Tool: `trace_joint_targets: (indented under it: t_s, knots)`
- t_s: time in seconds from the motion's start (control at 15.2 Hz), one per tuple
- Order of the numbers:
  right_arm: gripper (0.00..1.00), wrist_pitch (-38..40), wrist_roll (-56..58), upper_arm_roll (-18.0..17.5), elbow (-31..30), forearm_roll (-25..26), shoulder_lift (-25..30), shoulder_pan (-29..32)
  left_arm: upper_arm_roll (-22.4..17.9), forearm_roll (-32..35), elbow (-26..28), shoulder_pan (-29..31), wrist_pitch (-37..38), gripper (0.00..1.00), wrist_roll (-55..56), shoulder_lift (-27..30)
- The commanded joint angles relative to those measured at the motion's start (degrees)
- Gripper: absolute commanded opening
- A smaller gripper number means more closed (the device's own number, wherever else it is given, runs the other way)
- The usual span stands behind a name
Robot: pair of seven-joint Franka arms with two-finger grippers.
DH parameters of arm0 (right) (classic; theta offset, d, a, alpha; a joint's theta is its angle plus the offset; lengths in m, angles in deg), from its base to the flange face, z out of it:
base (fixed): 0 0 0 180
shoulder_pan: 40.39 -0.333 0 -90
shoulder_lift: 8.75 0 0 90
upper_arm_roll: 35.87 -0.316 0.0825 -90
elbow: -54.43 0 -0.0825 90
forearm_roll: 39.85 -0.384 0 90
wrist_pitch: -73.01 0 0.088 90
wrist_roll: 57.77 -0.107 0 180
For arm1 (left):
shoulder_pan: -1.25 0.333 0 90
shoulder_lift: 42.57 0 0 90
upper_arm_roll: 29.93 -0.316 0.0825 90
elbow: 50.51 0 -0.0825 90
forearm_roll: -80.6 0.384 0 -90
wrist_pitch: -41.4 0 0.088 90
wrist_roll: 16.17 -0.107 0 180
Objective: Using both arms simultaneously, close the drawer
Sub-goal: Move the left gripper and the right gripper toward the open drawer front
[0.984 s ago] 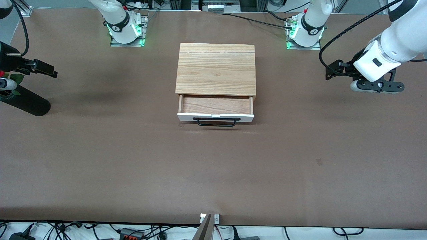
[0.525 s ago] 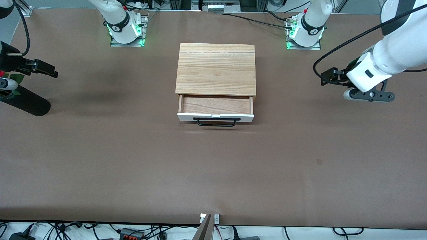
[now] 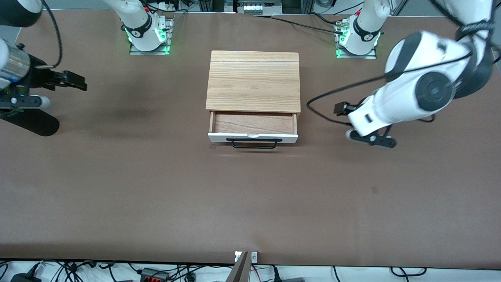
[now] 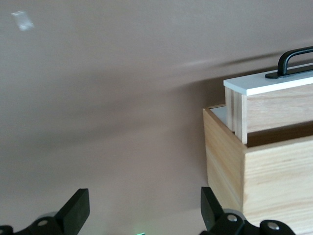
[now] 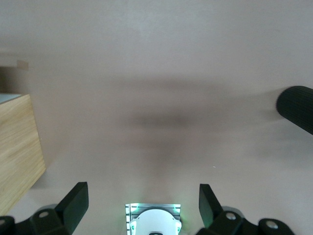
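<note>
Drawer (image 3: 253, 129) stands partly pulled out of the wooden cabinet (image 3: 253, 80) mid-counter (image 3: 250, 196), its white front and black handle (image 3: 254, 143) facing the front camera. Left tool (image 4: 142, 215), fingers spread and holding nothing, hangs over the counter just beside the cabinet, toward the left arm's end. Right tool (image 5: 142, 213), likewise spread and empty, hangs well apart at the right arm's end, near a black cylinder (image 3: 30, 122).

Left arm (image 3: 422, 94) motion-blurred; right arm (image 3: 15, 70) cut off at frame edge.
</note>
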Motion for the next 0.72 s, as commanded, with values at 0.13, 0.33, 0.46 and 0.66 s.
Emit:
trace_joint_targets:
  t_s: [0.13, 0.33, 0.46, 0.66]
  knots:
    - [1.00, -3.7, -0.8, -0.3, 7.4, -5.2, -12.2, -5.6, -0.2, -1.4, -7.4, -3.2, 1.2, 1.00, 0.8, -7.5]
    - [1.00, -10.2, -1.6, -0.7, 11.9, -11.1, -20.5, -7.3, -0.2, -1.9, -13.5, -5.2, -0.2, 1.00, 0.9, -12.8]
    - [1.00, -18.6, -1.7, -0.7, 11.9, -15.6, -22.9, -8.6, -0.2, -2.0, -15.2, -5.4, -4.1, 1.00, 0.9, -14.8]
    - [1.00, -26.9, -3.7, -0.7, 11.8, -18.9, -25.9, -11.2, -0.2, -2.1, -14.8, -5.7, -9.2, 1.00, 0.4, -17.1]
